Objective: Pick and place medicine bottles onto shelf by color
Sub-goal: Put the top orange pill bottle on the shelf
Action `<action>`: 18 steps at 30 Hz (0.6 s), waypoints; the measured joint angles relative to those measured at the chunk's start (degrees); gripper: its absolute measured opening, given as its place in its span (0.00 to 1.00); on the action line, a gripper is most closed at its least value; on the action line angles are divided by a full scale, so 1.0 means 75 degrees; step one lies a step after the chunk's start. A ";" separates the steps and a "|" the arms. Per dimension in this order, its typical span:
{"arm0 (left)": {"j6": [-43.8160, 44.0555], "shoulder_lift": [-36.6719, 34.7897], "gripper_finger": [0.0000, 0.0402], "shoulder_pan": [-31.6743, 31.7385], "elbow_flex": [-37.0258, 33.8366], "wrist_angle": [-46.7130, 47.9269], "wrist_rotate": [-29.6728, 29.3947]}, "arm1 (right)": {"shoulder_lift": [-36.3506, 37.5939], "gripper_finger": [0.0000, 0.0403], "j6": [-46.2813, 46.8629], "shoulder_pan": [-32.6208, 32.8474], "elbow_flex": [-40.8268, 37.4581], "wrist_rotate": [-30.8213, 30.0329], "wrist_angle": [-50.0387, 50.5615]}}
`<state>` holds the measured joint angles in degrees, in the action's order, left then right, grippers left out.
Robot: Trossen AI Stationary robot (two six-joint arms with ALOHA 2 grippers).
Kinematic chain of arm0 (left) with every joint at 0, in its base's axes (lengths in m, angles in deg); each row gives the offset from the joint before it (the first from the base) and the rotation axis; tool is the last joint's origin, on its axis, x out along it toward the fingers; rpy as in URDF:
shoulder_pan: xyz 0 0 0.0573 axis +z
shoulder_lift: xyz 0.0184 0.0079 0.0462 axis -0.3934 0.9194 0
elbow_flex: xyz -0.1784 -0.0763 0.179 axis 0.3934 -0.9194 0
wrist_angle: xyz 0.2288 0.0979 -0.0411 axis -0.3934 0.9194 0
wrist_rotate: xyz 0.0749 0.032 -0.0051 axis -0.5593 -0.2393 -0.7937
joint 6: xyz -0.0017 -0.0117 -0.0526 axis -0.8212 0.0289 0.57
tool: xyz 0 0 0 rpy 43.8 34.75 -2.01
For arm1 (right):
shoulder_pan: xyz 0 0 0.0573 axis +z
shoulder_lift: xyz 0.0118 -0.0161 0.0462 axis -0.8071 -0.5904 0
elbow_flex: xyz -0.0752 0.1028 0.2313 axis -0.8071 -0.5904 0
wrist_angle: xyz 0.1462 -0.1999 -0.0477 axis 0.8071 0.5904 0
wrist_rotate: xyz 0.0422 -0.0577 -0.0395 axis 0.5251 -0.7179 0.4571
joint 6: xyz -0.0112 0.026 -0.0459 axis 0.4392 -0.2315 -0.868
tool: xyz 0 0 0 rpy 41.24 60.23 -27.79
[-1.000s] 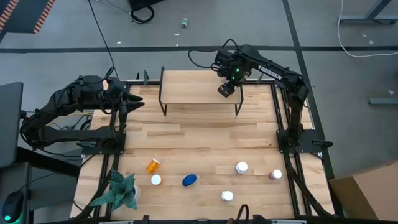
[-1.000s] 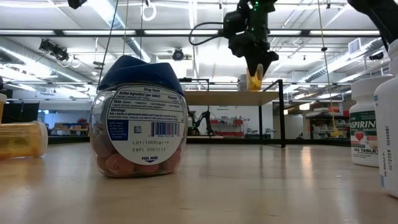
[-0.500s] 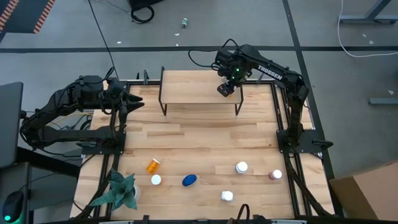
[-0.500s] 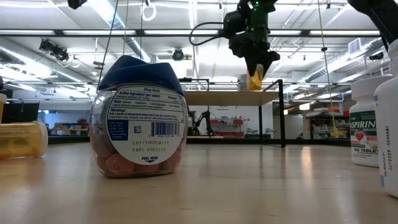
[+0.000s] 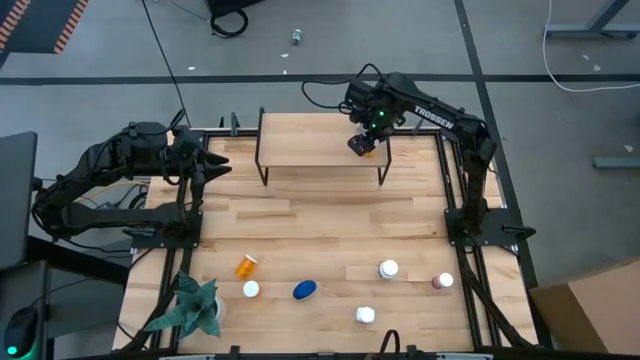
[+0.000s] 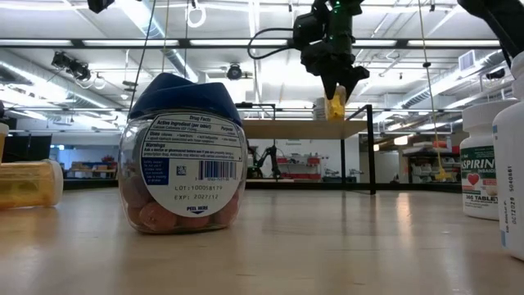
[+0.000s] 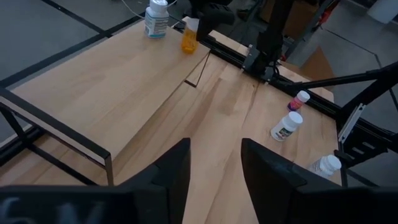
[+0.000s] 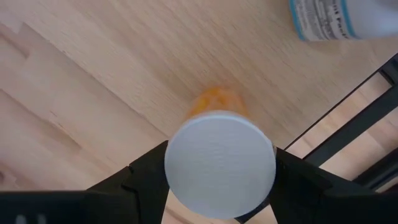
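High view, right gripper (image 5: 364,146): over the shelf's (image 5: 300,140) far right corner.
Its grip: fingers flank the orange bottle (image 8: 219,155); contact unclear.
Left gripper (image 5: 212,165): empty, partly open.

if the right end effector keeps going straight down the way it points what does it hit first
The right end effector points down with an orange bottle between its fingers, so that bottle's base would probably meet the shelf first; how near it is is unclear.

You have one overhead view straight down, one tabletop-level view, two wrist views; all four share the shelf (image 5: 322,139).
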<state>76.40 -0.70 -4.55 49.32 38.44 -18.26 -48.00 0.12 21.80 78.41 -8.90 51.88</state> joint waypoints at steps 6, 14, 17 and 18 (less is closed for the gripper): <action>-0.0026 0.0000 0.36 0.0001 0.0000 0.0000 0.0000 | 0.0000 0.58 0.0173 0.0045 -0.0003 -0.0027 0.0000; -0.0035 0.0000 0.38 0.0003 0.0000 0.0006 0.0000 | 0.0000 0.58 0.0242 0.0042 -0.0003 -0.0111 0.0000; -0.0038 0.0000 0.38 0.0003 0.0000 0.0006 0.0000 | 0.0000 0.58 0.0239 0.0039 -0.0003 -0.0111 0.0000; -0.0038 0.0000 0.37 0.0003 0.0000 0.0006 0.0000 | 0.0000 0.58 0.0239 0.0040 -0.0003 -0.0126 0.0000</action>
<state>76.12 -0.70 -4.53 49.32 38.48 -18.26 -48.00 1.91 22.10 78.39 -9.84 51.88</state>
